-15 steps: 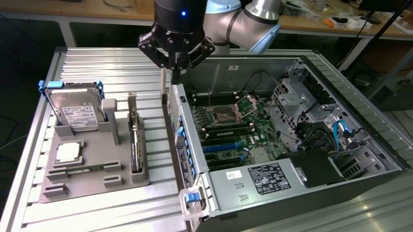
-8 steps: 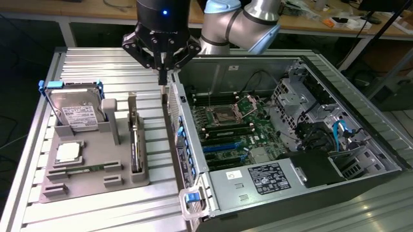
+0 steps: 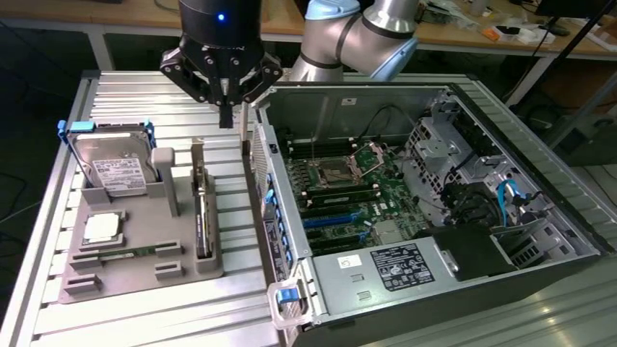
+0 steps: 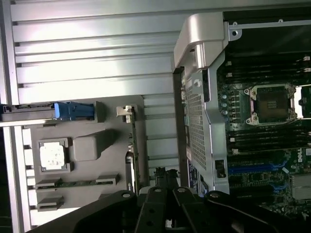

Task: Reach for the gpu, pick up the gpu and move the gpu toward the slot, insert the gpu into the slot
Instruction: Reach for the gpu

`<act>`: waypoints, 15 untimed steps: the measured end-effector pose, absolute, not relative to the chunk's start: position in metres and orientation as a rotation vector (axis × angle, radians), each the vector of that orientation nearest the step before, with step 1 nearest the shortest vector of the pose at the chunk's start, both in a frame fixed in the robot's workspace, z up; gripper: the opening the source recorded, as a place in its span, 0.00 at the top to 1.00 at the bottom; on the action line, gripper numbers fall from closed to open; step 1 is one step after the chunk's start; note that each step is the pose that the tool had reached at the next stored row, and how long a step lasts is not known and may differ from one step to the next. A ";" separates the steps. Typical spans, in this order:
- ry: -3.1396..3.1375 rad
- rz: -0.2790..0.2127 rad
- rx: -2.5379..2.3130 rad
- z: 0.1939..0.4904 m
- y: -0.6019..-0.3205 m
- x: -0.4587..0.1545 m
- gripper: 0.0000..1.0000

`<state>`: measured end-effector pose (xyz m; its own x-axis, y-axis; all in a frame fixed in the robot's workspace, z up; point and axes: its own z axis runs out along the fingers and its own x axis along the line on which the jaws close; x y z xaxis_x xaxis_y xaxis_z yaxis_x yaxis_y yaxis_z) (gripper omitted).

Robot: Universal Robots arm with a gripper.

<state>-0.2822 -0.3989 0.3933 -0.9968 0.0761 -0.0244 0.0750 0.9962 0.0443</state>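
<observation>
Black claw point(image 3: 227, 119) shut and empty, poised above the thin dark rectangular circuit-card gpu point(image 3: 202, 217) standing on edge in the grey plastic holder tray point(image 3: 144, 282); card judged light, stiff, fragile, so grip the exposed top edge, clear of components.

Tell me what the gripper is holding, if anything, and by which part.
Nothing is held. The gripper hangs shut and empty above the table, apart from the gpu, which stands on edge in the grey tray.
</observation>
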 end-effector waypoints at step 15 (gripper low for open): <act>3.113 0.068 0.118 0.393 -0.399 -0.328 0.89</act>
